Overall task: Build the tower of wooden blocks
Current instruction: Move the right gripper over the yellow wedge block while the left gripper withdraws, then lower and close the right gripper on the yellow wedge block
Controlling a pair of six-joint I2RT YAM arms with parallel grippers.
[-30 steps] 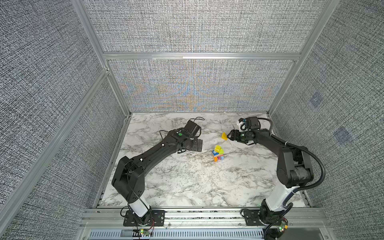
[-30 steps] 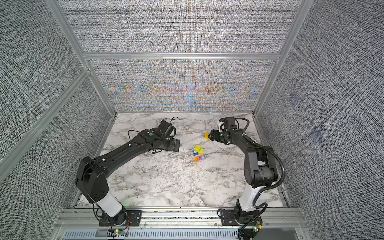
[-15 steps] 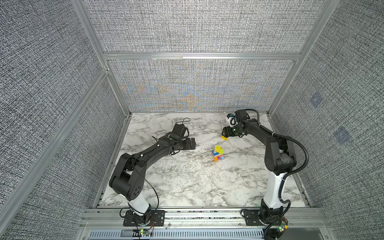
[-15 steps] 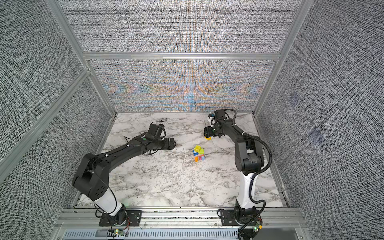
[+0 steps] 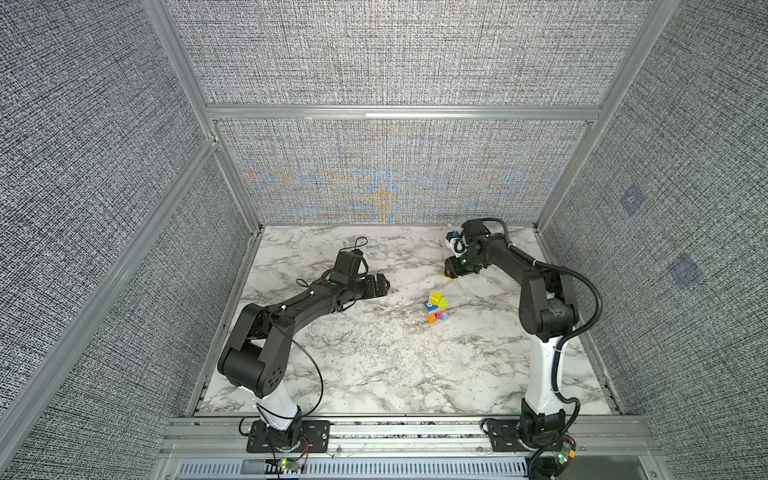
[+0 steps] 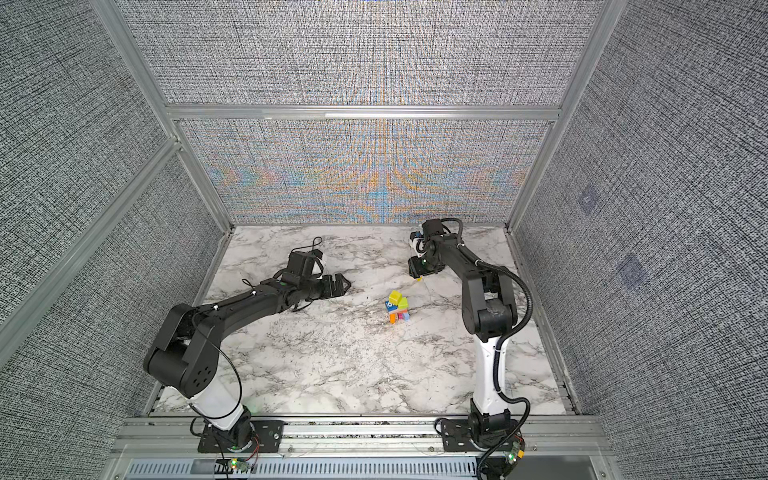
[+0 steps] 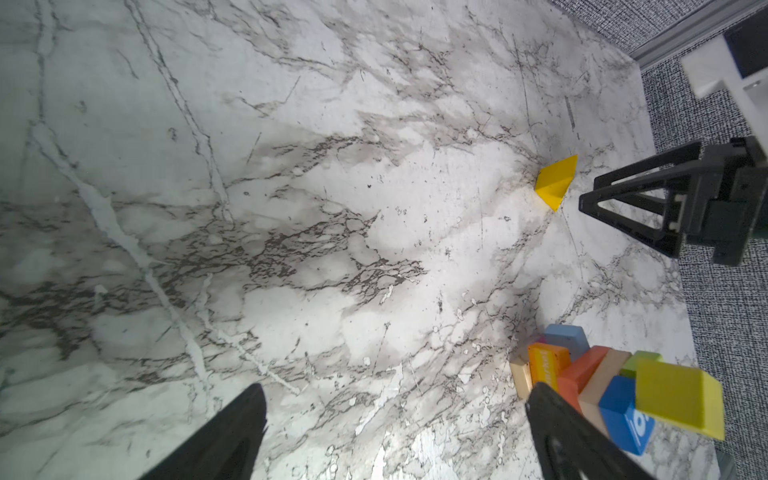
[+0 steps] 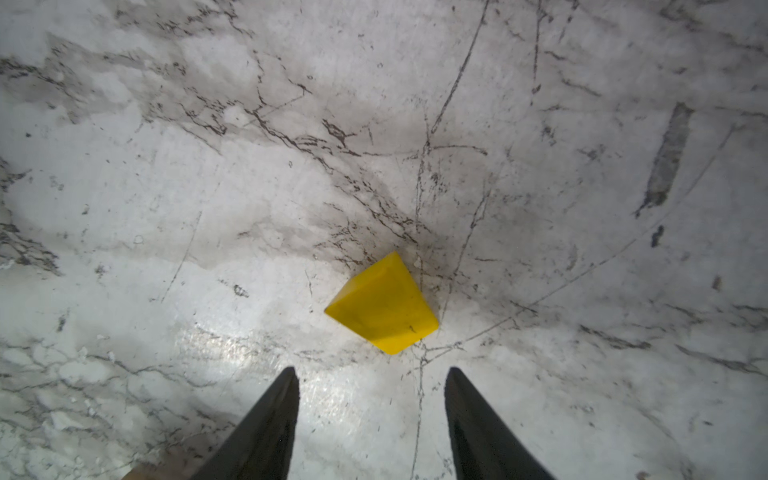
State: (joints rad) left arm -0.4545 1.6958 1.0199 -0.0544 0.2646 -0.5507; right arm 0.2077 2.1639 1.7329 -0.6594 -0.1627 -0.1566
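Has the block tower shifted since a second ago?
No. The block tower stands at the same spot against the marble tabletop's veins in both top views.

I find very little writing from my station. In the left wrist view, the blue block (image 7: pixel 623 415) in the tower (image 7: pixel 602 380) carries white print on one face. I see a straight stroke and a round figure beside it, maybe a "10". The face is seen at an angle and the yellow block (image 7: pixel 677 399) covers part of it, so I cannot read it with certainty. The orange block (image 7: pixel 547 366) lower in the tower has pale print along its side, too blurred to read. In both top views the blue block (image 5: pixel 432 306) (image 6: pixel 391 306) shows only a white mark, too small to read.
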